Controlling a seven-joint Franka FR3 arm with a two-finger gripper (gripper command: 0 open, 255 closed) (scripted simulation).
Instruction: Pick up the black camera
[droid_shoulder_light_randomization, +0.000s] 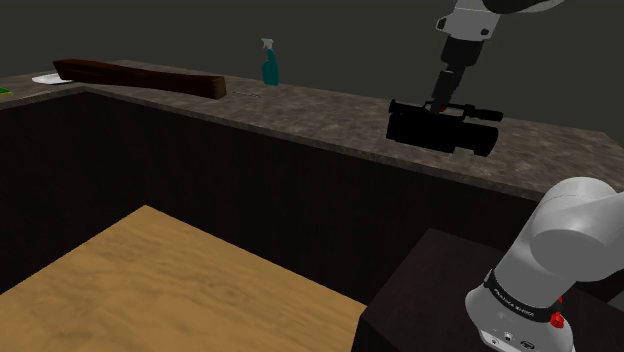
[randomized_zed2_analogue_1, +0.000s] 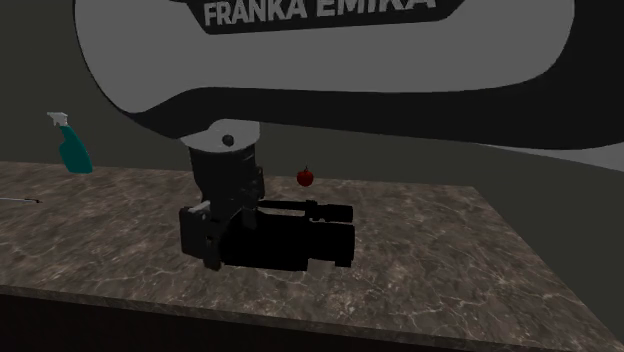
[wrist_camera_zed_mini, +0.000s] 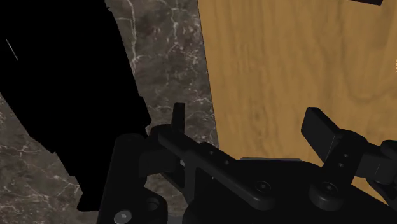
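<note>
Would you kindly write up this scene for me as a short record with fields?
target: black camera, lying on the dark marbled counter
gripper: close over the camera, jaws apart, nothing between them
held: nothing
camera relative to jaws: off to one side in the wrist view
other items on counter: teal spray bottle, brown plank, small red apple

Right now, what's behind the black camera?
In the second exterior view, a red fruit sits behind the black camera on the marbled counter, apart from it. The counter right behind its body is hidden.
</note>
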